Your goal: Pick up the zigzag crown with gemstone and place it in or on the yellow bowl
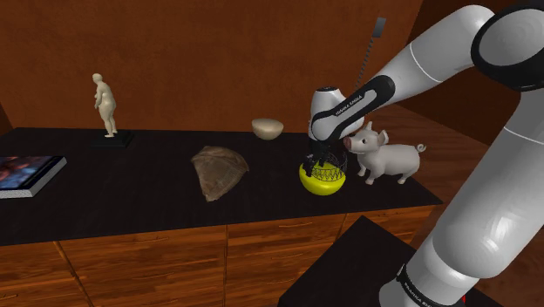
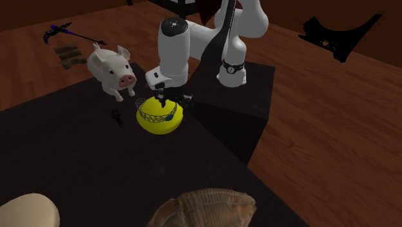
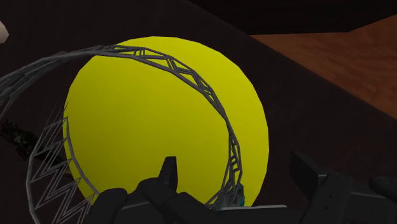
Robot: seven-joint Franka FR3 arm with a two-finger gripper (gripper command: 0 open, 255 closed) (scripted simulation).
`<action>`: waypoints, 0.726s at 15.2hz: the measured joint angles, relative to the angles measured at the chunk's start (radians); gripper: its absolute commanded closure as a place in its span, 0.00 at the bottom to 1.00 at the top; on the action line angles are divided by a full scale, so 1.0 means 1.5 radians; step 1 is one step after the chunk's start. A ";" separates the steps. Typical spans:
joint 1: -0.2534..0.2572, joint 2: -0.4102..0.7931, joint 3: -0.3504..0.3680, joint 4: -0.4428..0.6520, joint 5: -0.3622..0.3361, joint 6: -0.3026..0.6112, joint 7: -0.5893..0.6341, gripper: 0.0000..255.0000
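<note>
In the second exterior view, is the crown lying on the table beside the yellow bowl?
No, the crown sits across the top of the yellow bowl, not on the table.

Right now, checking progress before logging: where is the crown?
In the second exterior view, the crown rests on the yellow bowl, beneath the pincer, beside the pig.

Saw a yellow bowl (image 2: 161,128) on a dark table (image 2: 77,167). Saw a thin grey zigzag crown (image 2: 156,118) lying across the bowl's top. Found the black gripper (image 2: 169,98) right above, down at the crown. Spotted a white pig (image 2: 109,69) with a pink nose near the bowl. Noticed a tiny dark thing (image 2: 117,118) just beside the bowl. Saw a brown ribbed lump (image 2: 209,206) and a pale round thing (image 2: 26,209) at the near edge. Saw a brown wooden floor (image 2: 335,129) past the table.
</note>
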 measured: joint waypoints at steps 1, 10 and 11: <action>0.000 0.000 0.000 0.000 0.000 0.000 0.000 0.00; 0.008 -0.062 0.008 0.026 0.008 -0.088 -0.004 0.00; 0.008 -0.062 0.008 0.026 0.008 -0.089 -0.004 0.00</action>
